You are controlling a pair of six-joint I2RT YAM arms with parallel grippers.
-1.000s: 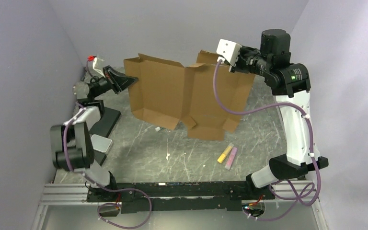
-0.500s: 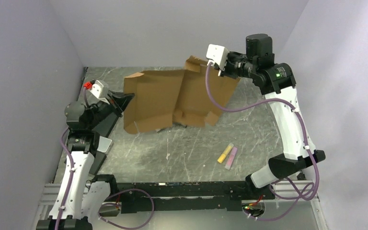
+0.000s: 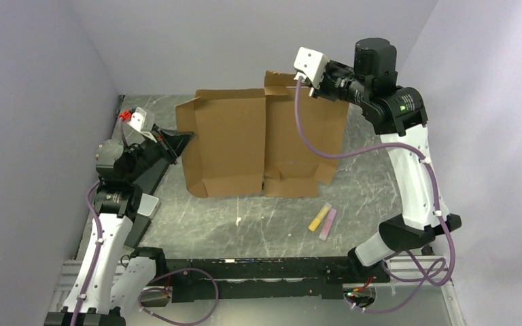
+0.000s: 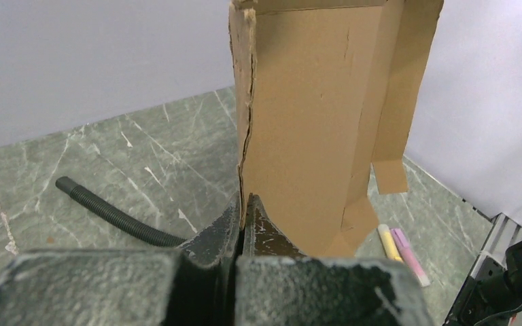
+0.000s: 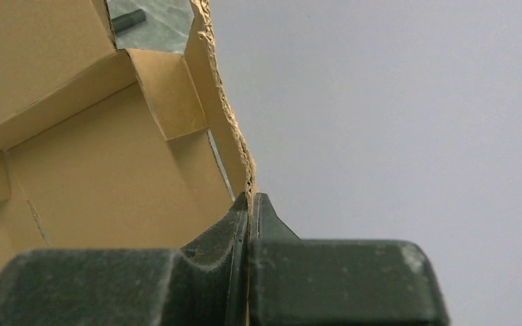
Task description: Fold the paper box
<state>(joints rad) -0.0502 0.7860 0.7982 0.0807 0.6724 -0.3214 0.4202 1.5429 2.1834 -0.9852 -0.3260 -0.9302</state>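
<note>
A plain brown corrugated cardboard die-cut sheet, the paper box (image 3: 245, 142), stands nearly upright in the upper middle of the overhead frame. Its bottom edge is on or just above the grey-green marbled tabletop (image 3: 258, 227); the views do not settle which.

The left gripper (image 4: 242, 212) has its two black fingers pressed together on the sheet's raw edge at the left of the overhead frame. In its own wrist view the corrugated edge rises straight out of the pinch. The right gripper (image 5: 251, 204) is likewise clamped tight on a thin edge of the cardboard, at the sheet's upper right corner in the overhead frame. So both arms hold the box between them, one at each side.

The folding looks to be at an early stage. The sheet is still mostly one broad panel, bent along a vertical crease near its middle. A few small flaps are turned: a narrow one along the left edge, short tabs at the bottom, and an inner flap seen in the upper left of the right wrist view. No walls are raised and locked, no lid is closed, and nothing yet forms a shallow tray. Most of the work appears to be left.

A yellow stick (image 3: 320, 217) and a pink stick (image 3: 328, 224) lie side by side on the tabletop, lower right of the box and apart from it.
</note>
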